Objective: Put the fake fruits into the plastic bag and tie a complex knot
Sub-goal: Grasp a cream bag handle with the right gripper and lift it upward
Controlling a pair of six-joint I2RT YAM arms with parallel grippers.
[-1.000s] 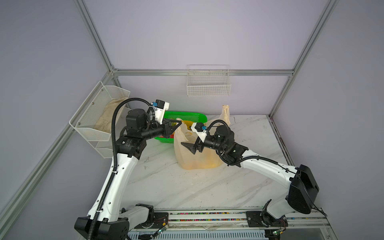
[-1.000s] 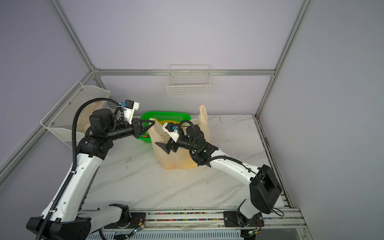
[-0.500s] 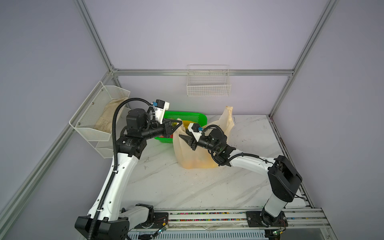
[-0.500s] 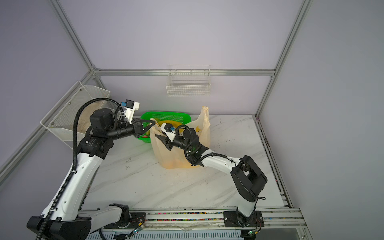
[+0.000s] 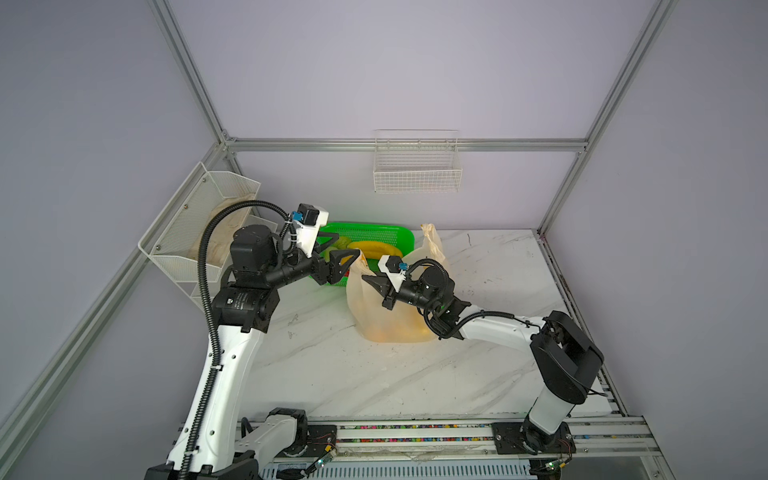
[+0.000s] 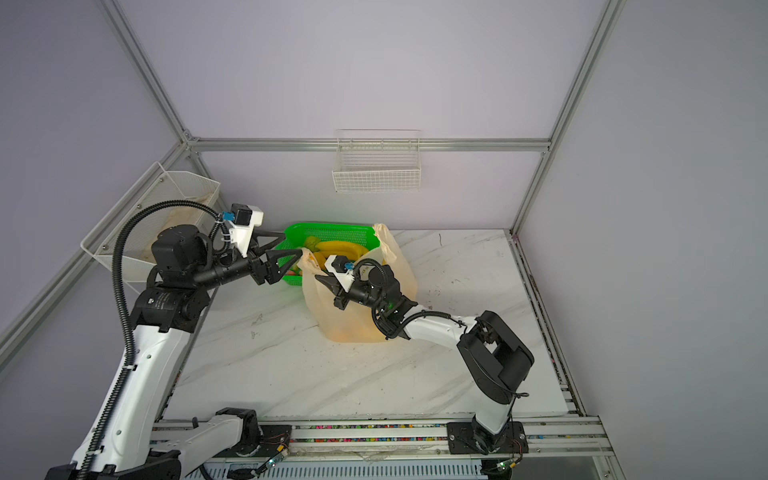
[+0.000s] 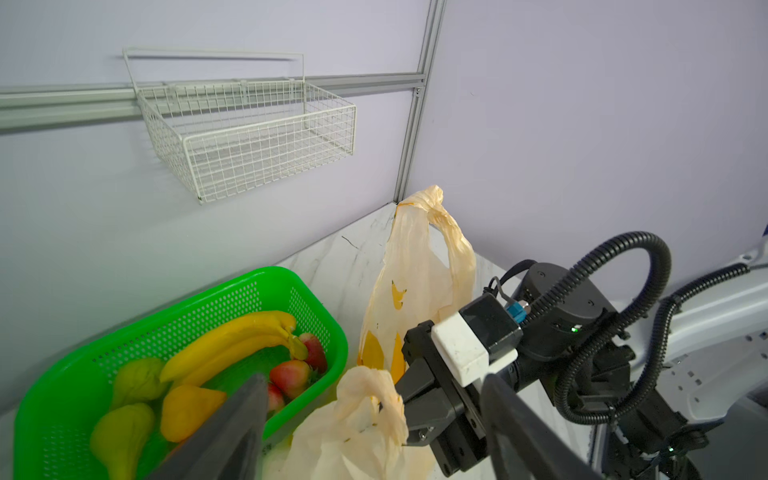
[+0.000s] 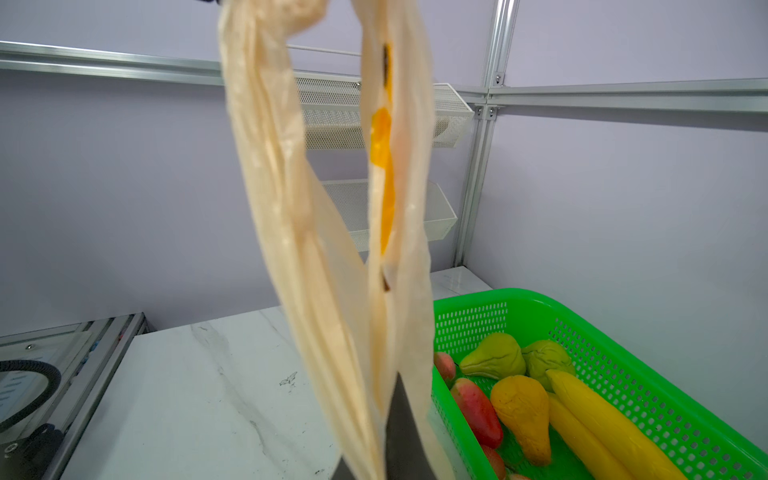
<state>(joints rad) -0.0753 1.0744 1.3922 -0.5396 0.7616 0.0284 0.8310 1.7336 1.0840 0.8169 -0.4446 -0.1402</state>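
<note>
Standing translucent cream-yellow, the plastic bag [image 5: 386, 322] has one handle [image 7: 368, 395] pinched by right fingers [image 5: 375, 283]; left fingers [image 5: 344, 262] spread.

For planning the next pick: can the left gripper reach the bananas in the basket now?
Probably yes: the left gripper is open at the basket, and the bananas lie uncovered on top.

Glowing bright, soft and even from overhead in both top views; casting only faint, fuzzy shadows on the marble table [image 5: 332, 374] around the plastic bag [image 5: 370, 324]; keeping the frame rails [image 5: 189, 70] straight right to the edges; smearing the bag into blur close to the right wrist lens; holding the green basket [image 8: 469, 324] behind it sharp; glinting mildly on the bananas [image 7: 232, 336] in the left wrist view.
</note>
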